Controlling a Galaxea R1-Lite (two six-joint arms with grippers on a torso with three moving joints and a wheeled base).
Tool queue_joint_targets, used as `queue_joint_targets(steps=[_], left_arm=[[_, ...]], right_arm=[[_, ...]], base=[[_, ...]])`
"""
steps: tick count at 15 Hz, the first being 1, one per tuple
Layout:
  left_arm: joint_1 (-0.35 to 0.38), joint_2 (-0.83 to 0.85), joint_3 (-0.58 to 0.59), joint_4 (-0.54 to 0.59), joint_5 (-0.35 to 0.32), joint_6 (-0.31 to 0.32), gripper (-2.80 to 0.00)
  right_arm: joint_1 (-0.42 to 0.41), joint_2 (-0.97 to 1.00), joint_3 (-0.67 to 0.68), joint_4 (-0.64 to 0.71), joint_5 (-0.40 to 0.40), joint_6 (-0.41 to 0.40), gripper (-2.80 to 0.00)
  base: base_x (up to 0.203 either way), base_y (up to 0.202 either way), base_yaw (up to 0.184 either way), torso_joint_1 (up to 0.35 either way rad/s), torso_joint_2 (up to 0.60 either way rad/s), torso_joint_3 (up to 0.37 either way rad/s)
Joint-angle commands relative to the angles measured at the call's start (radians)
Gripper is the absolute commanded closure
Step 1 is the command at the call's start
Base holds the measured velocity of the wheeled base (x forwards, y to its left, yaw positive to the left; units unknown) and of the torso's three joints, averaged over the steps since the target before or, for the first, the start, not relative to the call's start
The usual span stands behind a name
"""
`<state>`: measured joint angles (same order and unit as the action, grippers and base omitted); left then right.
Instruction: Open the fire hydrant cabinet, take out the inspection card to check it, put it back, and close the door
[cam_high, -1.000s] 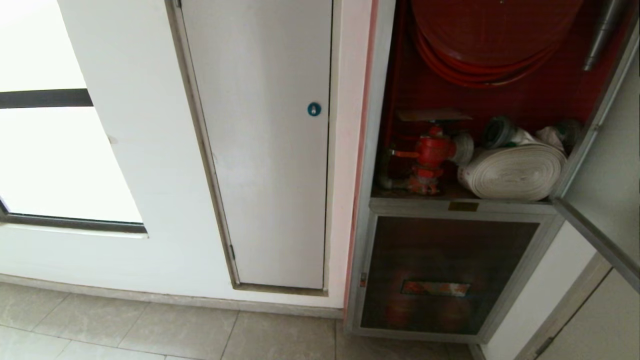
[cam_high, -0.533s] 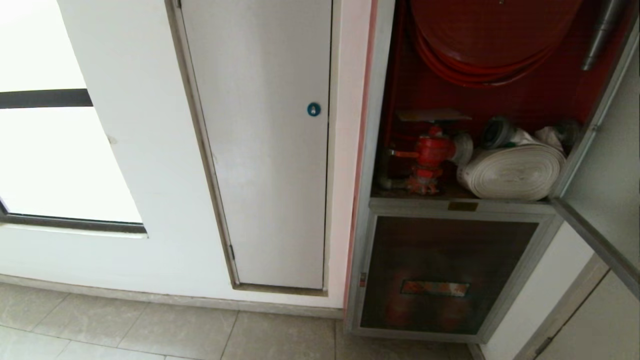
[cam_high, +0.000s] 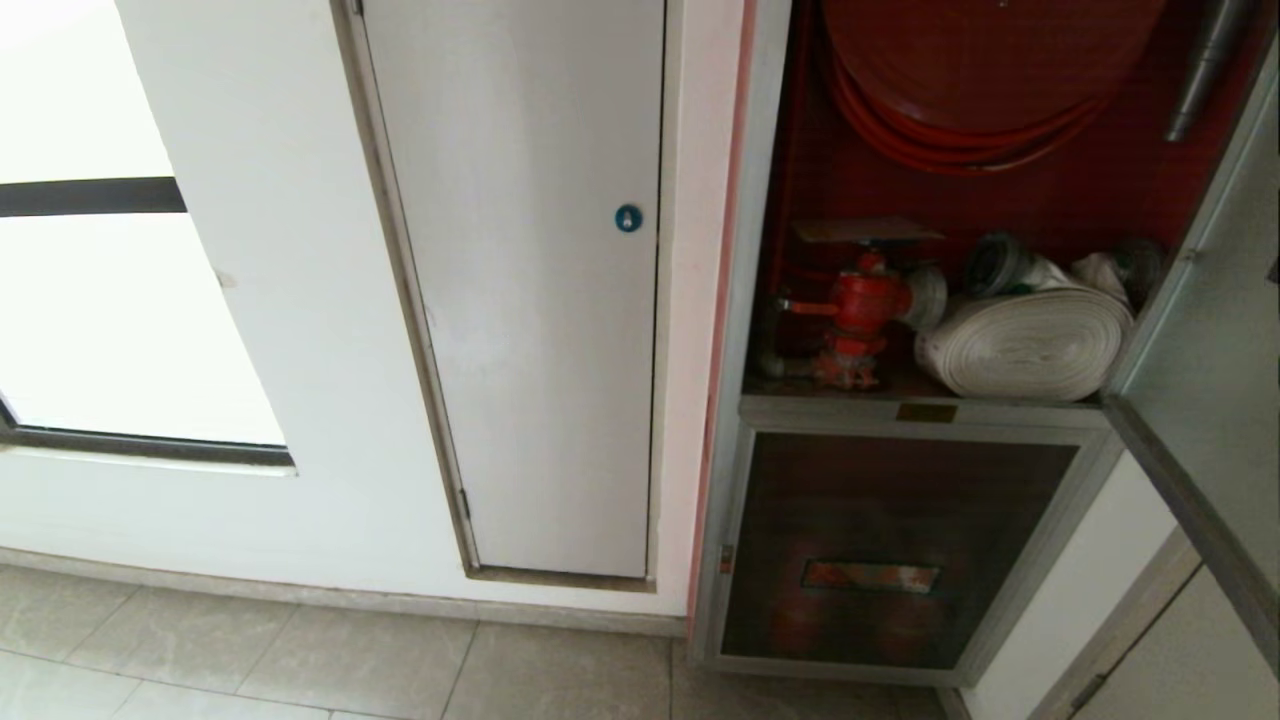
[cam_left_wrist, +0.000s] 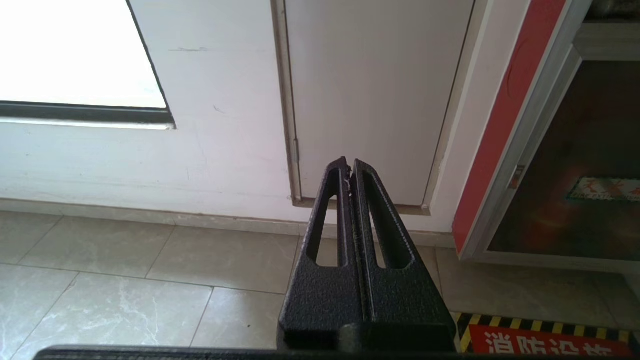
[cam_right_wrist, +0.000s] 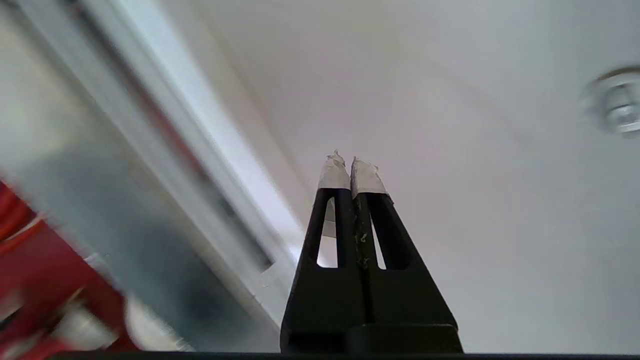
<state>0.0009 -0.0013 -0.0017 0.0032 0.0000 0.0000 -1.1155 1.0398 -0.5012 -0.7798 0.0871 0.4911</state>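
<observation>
With our right gripper (cam_right_wrist: 351, 167) pinched empty beside the silver-framed tinted-glass door (cam_high: 1215, 400), we risk it slipping off the open door's edge.

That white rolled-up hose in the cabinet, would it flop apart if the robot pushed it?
Probably a bit. The white rolled hose is flat fabric wound in a coil, so it looks soft and could loosen. It lies tilted on the cabinet shelf, so it would more likely slide than roll. With its metal couplings, it is likely heavy.
</observation>
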Motion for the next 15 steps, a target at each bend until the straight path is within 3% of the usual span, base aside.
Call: queue_joint_targets(steps=[1, 3, 11, 13, 15], left_arm=[[0.001, 0.001, 0.0, 0.0, 0.0, 0.0, 0.0], [0.001, 0.001, 0.0, 0.0, 0.0, 0.0, 0.0], [0.001, 0.0, 0.0, 0.0, 0.0, 0.0, 0.0], [0.0, 0.001, 0.0, 0.0, 0.0, 0.0, 0.0], [0.001, 0.0, 0.0, 0.0, 0.0, 0.0, 0.0]], right_arm=[[0.052, -0.034, 0.015, -0.004, 0.0, 0.002, 0.0], [0.158, -0.049, 0.032, -0.004, 0.001, 0.001, 0.0], [0.714, -0.033, 0.049, -0.003, 0.003, -0.081, 0.0], [0.858, 0.036, 0.024, -0.003, 0.0, -0.123, 0.0], [0.936, 0.161, -0.026, -0.003, -0.001, -0.152, 0.0]], base=[[0.0, 0.0, 0.0, 0.0, 0.0, 0.0], [0.0, 0.0, 0.0, 0.0, 0.0, 0.0], [0.0, 0.0, 0.0, 0.0, 0.0, 0.0], [0.0, 0.0, 0.0, 0.0, 0.0, 0.0], [0.0, 0.0, 0.0, 0.0, 0.0, 0.0]])
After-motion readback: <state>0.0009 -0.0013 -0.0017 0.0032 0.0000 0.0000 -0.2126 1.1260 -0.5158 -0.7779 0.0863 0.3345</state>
